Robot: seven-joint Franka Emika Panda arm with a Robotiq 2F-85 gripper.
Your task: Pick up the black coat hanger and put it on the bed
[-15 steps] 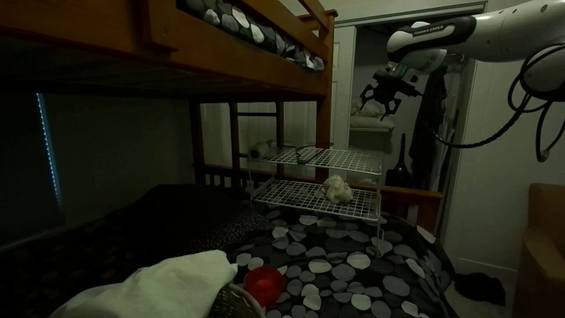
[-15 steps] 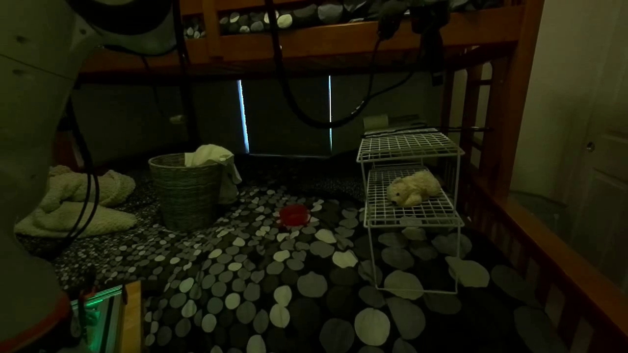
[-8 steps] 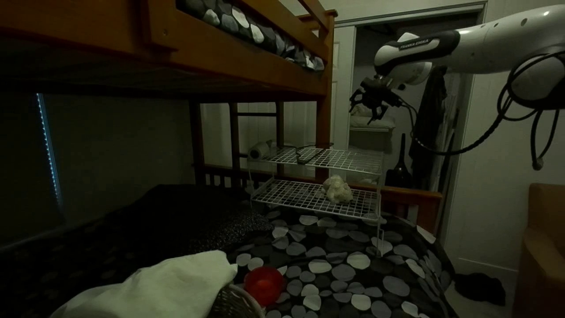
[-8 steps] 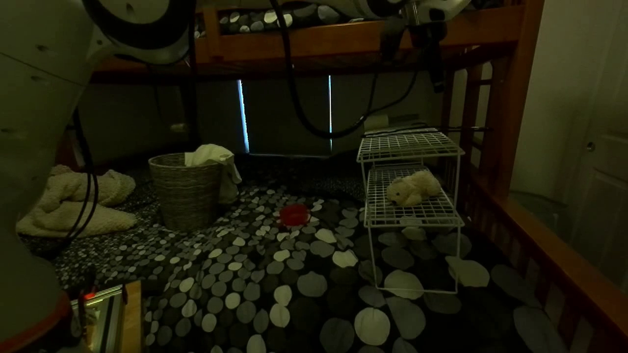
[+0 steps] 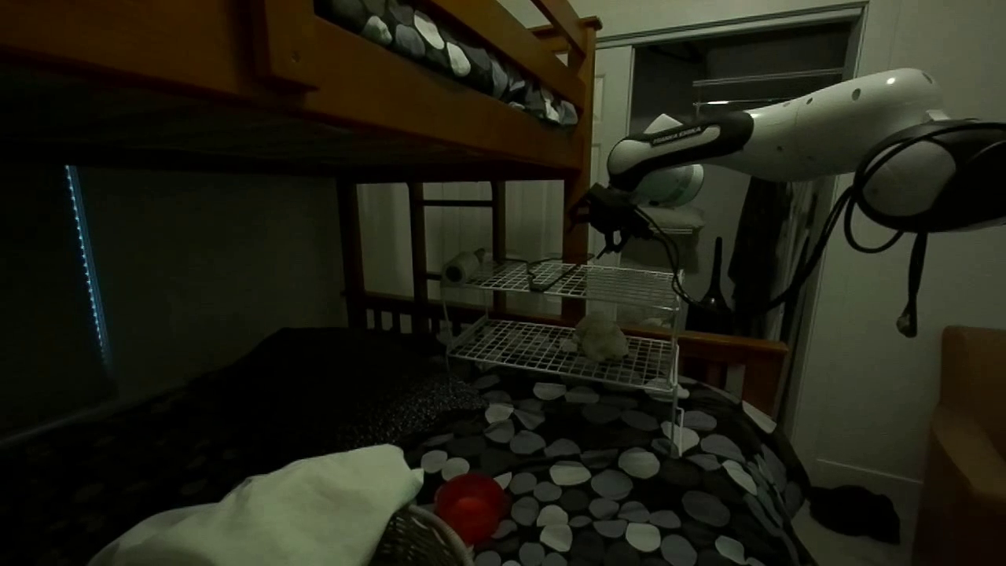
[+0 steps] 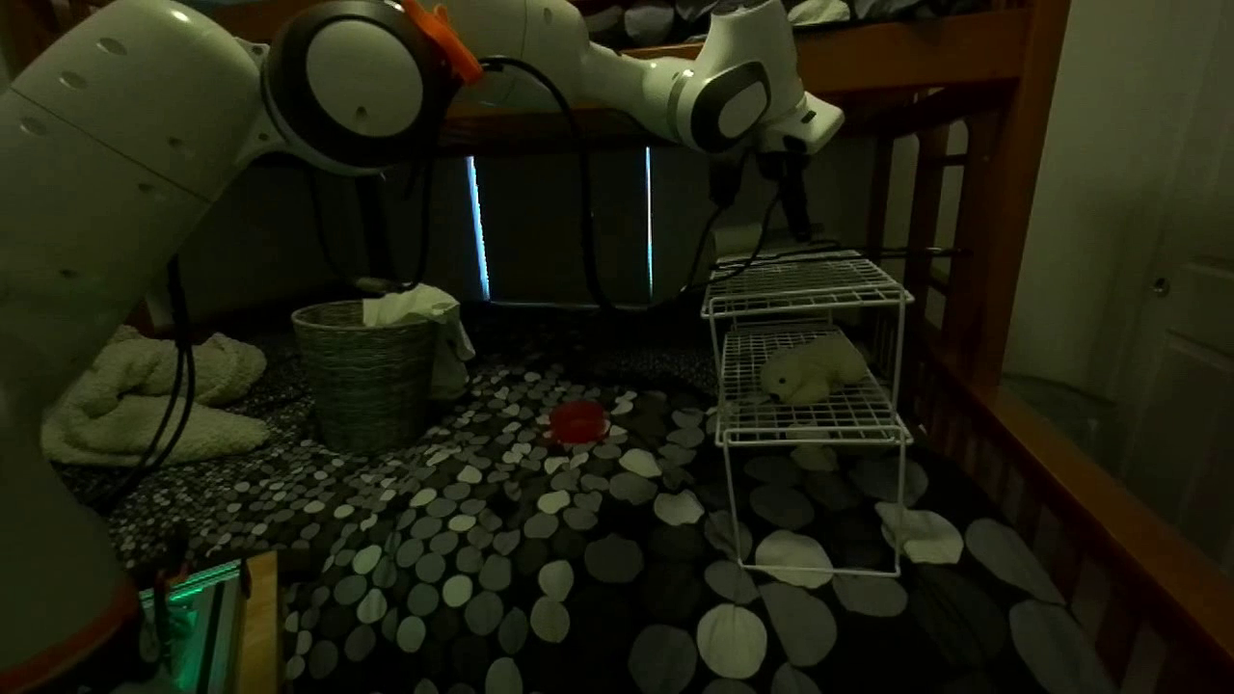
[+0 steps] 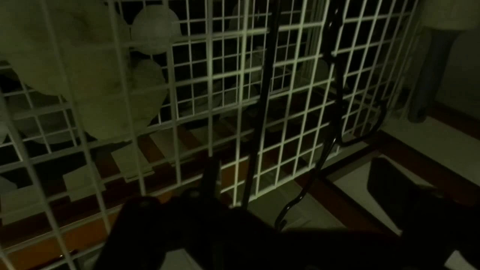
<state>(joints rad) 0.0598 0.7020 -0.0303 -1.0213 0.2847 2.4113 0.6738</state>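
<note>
So, my gripper (image 7: 294,162) hangs above the rack (image 6: 808,306), fingers (image 7: 390,191) spread wide and holding nothing. The hanger (image 7: 261,107) lies on the rack's upper tier, lower than my fingertips, one end poking out past the edge. In the wrist view its straight bar runs up the picture, roughly square to the line joining the fingers, nearer the finger at picture left; what looks like the hook curls toward the finger at picture right. That crossing decides things: the jaws seem turned well for pinching the bar, so I judge I mainly need to drop, sliding over a touch. How much height is left I can't tell. The bed (image 6: 598,578) lies beneath the rack.
</note>
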